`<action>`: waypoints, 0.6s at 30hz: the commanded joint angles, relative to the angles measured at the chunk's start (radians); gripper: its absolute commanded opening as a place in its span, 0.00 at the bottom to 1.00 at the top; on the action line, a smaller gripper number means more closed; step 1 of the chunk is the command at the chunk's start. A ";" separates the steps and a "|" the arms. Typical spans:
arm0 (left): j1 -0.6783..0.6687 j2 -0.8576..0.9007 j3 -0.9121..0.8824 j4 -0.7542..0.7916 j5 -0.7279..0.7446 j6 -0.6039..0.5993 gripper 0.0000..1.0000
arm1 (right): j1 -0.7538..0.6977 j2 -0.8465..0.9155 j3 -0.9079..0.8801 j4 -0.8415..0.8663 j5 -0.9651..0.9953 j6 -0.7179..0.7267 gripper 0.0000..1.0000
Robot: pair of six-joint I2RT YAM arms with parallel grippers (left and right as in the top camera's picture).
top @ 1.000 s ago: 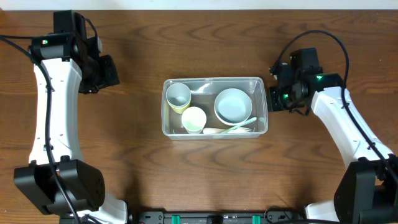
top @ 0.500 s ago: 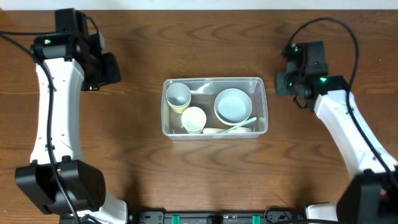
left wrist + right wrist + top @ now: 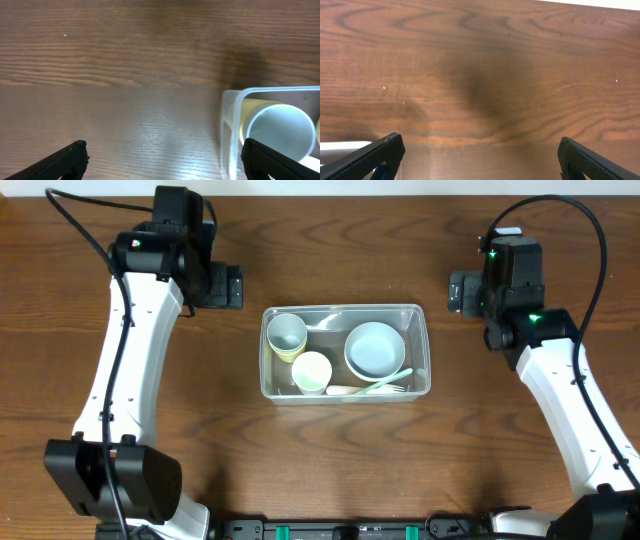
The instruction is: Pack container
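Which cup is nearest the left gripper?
The cup in the container's back-left corner; the other cup stands by the front wall, farther right.

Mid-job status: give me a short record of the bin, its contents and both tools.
bin: clear plastic rectangular bin, mid wooden table
contents: two pale yellow cups, white round bowl, pale green utensil, cream utensil
left tool: open, empty, beyond bin's far-left corner
right tool: open, empty, beyond bin's far-right corner
contact: neither tool touches the bin
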 commanded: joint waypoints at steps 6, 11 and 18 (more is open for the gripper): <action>0.005 -0.082 -0.010 -0.060 0.051 0.006 0.98 | -0.009 -0.219 0.011 -0.143 0.021 0.085 0.99; -0.007 -0.221 -0.011 -0.084 0.065 0.006 0.98 | -0.008 -0.412 0.010 -0.297 0.024 0.140 0.99; -0.082 -0.529 -0.055 -0.115 0.063 0.019 0.98 | -0.006 -0.644 -0.034 -0.501 0.024 0.191 0.99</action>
